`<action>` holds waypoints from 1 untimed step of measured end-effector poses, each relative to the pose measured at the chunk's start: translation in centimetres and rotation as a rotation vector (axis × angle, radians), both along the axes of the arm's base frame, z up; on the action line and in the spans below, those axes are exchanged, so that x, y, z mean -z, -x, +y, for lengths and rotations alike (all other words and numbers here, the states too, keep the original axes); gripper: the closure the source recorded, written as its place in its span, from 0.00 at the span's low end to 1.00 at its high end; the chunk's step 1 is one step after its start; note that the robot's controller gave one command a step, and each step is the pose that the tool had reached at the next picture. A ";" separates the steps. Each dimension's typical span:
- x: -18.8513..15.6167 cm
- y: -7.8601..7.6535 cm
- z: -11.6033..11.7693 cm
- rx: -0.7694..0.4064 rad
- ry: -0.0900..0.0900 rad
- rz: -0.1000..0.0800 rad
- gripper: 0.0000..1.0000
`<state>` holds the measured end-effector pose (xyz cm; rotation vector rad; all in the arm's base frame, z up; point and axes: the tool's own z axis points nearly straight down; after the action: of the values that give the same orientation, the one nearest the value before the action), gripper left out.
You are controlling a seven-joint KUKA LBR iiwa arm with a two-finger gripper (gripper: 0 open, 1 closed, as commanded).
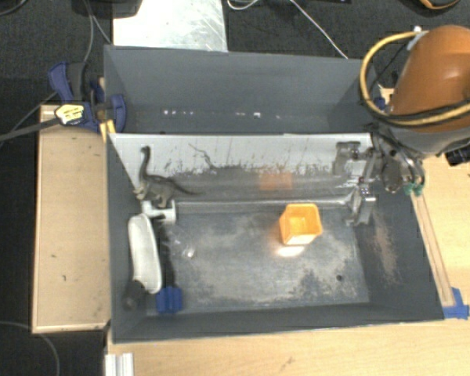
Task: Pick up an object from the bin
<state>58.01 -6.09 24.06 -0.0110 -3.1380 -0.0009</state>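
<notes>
near the back right of the bin (395, 276), how wide the jaws stand is unclear

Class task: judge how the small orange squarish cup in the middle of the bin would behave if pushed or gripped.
The orange cup looks hollow and open-topped, so probably light for its size. Its flat, squarish sides suggest sliding rather than rolling across the bin floor.

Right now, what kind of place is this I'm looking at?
Most likely a robotics lab's bin-picking test cell: a grey metal bin holds a few loose things such as an orange cup, and a robot arm's end effector hangs inside it at the view's right.
</notes>
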 end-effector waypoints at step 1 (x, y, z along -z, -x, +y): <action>-0.5 -0.1 0.0 -0.002 0.001 -0.008 0.00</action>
<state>58.12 -6.05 24.57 -0.0076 -3.1462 0.0004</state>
